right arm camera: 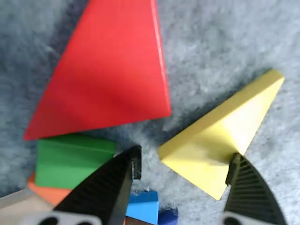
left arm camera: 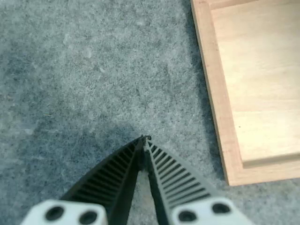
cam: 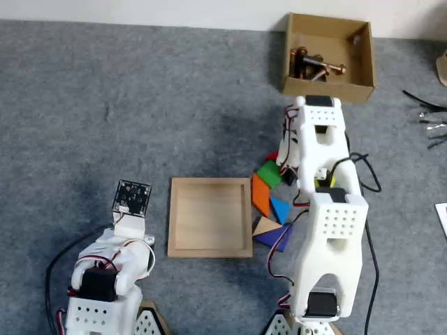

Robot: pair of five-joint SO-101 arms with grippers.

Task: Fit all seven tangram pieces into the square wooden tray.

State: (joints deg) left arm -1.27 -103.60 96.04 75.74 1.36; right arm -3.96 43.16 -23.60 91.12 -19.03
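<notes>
- The square wooden tray is pale, with a raised rim and a smooth, flat floor. It lies on the grey carpet between the two arms.
- The tangram pieces are flat, brightly painted shapes. They lie clustered on the carpet just beside the tray's edge on the right arm's side, and none is in the tray.
- The high view shows the green piece, the orange piece, a light blue triangle, a bare-wood triangle and a dark blue piece. The right arm covers much of the rest of the cluster.
- The right wrist view fills in what the arm hides: a large red triangle and a yellow triangle, lying near each other but apart.
- The right gripper is spread wide over one corner of the yellow triangle. One fingertip is at the triangle's edge and the other is off it, so nothing is gripped.
- The left wrist view shows the left gripper closed, tip to tip, holding nothing. It sits low over the carpet near the tray's rim.
- The high view also takes in a cardboard box of metal parts beyond the right arm.
</notes>
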